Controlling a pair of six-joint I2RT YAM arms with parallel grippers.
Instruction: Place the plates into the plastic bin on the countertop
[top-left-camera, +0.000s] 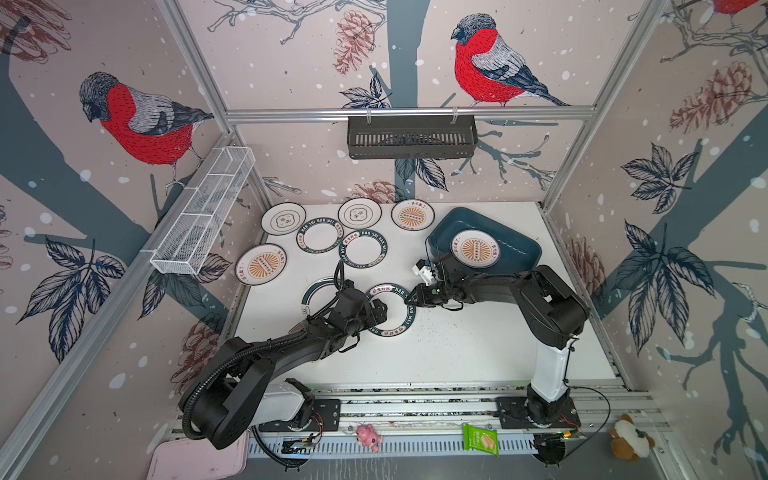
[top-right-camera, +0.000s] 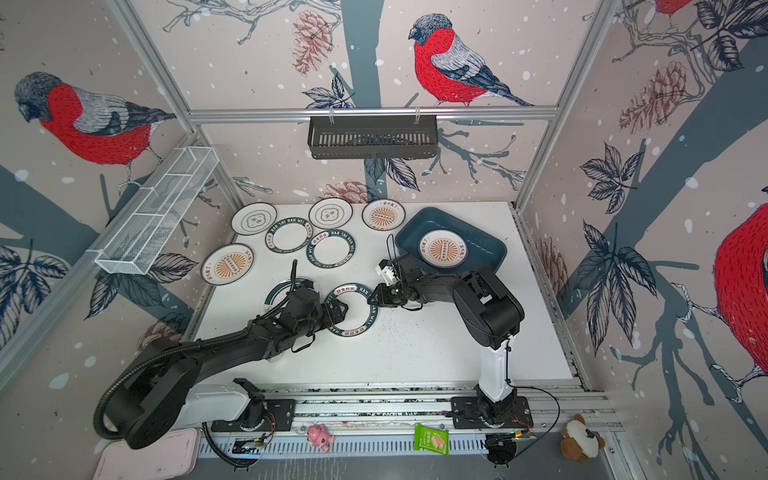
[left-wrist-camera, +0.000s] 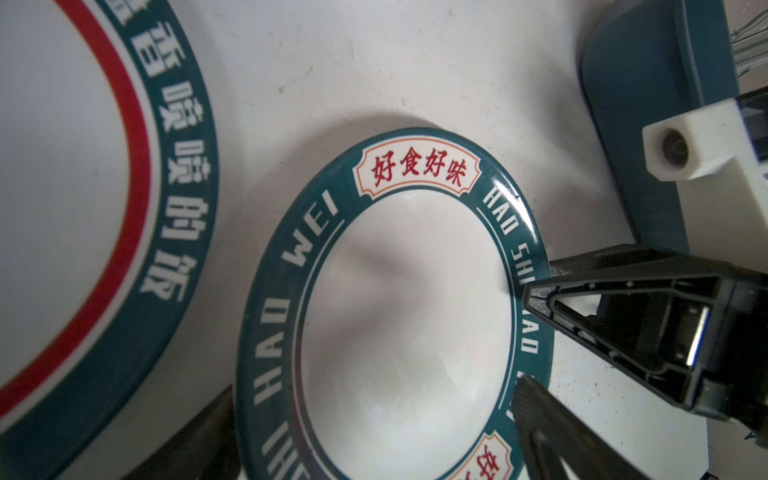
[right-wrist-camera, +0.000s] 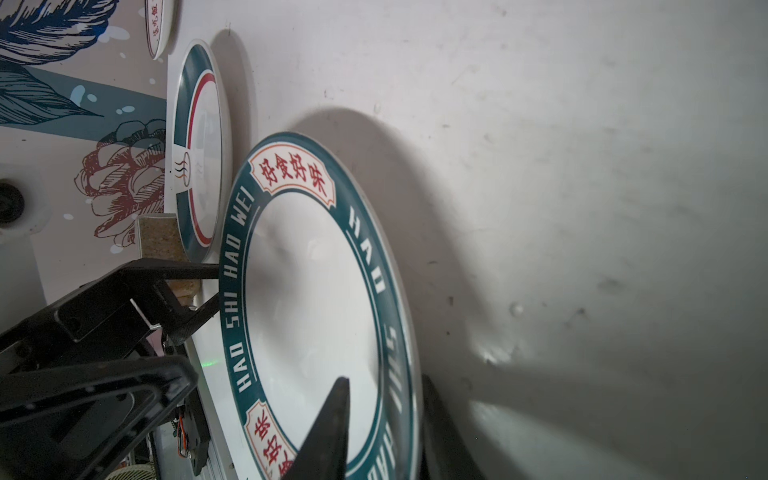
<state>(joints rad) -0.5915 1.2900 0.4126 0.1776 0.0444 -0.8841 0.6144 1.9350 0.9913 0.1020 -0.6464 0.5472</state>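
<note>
A green-lettered plate (top-left-camera: 394, 328) (left-wrist-camera: 399, 332) (right-wrist-camera: 307, 299) lies mid-countertop (top-left-camera: 478, 345). My left gripper (top-left-camera: 380, 311) (left-wrist-camera: 374, 386) is open, with the plate's left edge between its fingers. My right gripper (top-left-camera: 411, 297) (right-wrist-camera: 386, 380) is shut on the plate's right rim, one finger over it and one under. The teal plastic bin (top-left-camera: 513, 237) (left-wrist-camera: 648, 104) stands at the back right and holds an orange-sunburst plate (top-left-camera: 473, 248). Several more plates (top-left-camera: 365, 249) lie at the back left. A red-ringed plate (top-left-camera: 316, 291) (left-wrist-camera: 83, 208) lies half under my left wrist.
A black slotted basket (top-left-camera: 411, 137) hangs on the back rail. A white wire basket (top-left-camera: 208, 208) hangs on the left rail. A pink tray (top-left-camera: 195, 461), a pink toy (top-left-camera: 368, 436), a green snack packet (top-left-camera: 480, 442) and a plush dog (top-left-camera: 629, 442) lie along the front.
</note>
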